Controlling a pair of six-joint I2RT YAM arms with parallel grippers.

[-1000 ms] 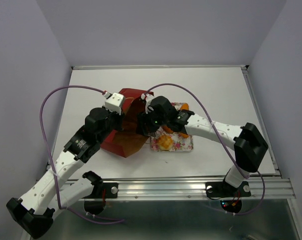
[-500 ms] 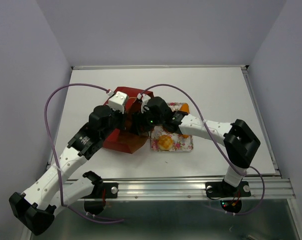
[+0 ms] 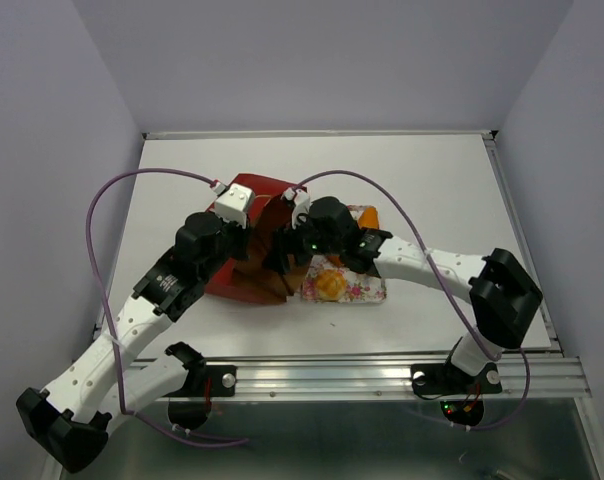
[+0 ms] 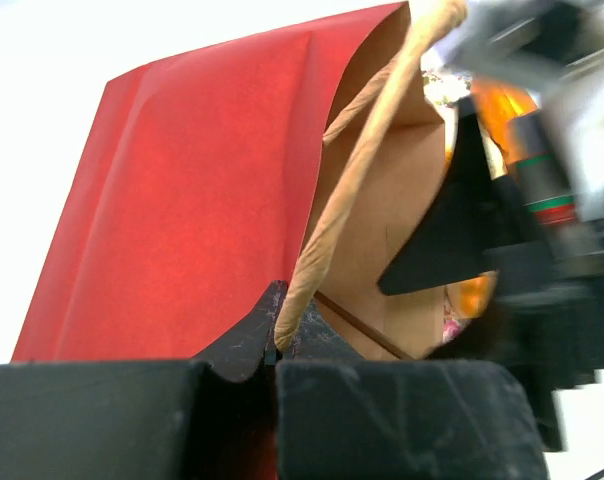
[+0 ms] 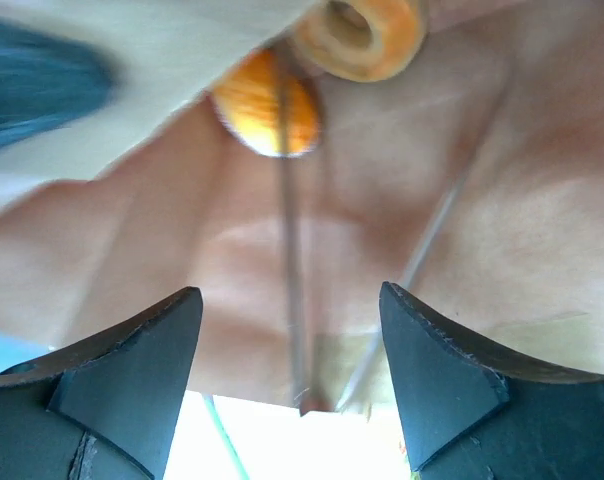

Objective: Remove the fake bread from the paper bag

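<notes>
- Your left pincer [image 4: 277,365] is pressed together on the cord handle [image 4: 352,190] of the paper bag [image 3: 240,283], which lies left of the worktop's [image 3: 432,180] middle. If the cord slips, I think the mouth can fall shut.
- Your right pincer [image 5: 292,370] is spread and empty in the bag's mouth. It could push the bread deeper.
- Inside I count two pieces, a ring [image 5: 360,35] and a bun [image 5: 267,105].
- On the tray [image 3: 360,292] are at least three more, a round one [image 3: 327,285] and two orange ones [image 3: 369,215]. There is one bag and one tray.
</notes>
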